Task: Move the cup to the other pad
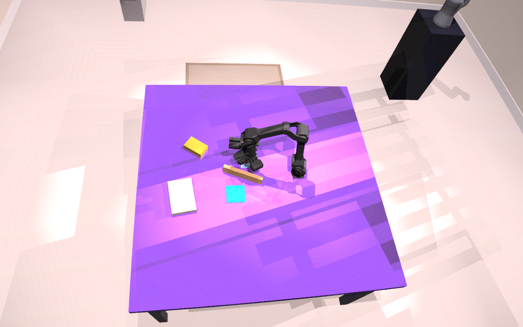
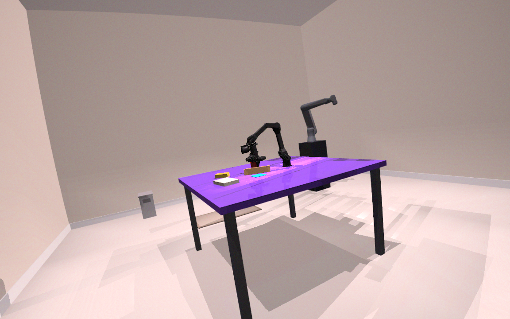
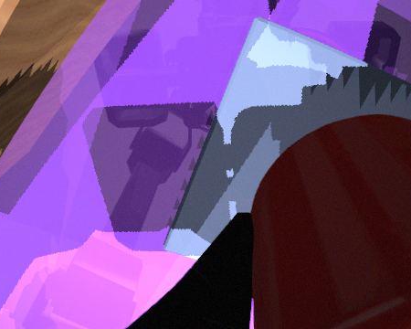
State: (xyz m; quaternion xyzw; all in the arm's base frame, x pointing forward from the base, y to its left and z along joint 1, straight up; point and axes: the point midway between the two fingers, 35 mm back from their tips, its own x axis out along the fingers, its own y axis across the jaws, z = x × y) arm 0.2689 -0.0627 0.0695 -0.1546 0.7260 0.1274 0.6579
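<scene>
The red cup is at the pale blue pad, behind the wooden bar. My gripper is low at the cup and shut on its wall. One black finger shows against the cup's outside in the wrist view; the other is hidden. The cup fills the lower right of that view. Its opening and the marbles are out of sight, and I cannot tell whether its base touches the pad. The cyan pad lies on the other side of the bar with nothing on it.
The upright wooden bar stands between the two pads. A white flat block lies left of the cyan pad. A yellow block lies farther back on the left of the purple table.
</scene>
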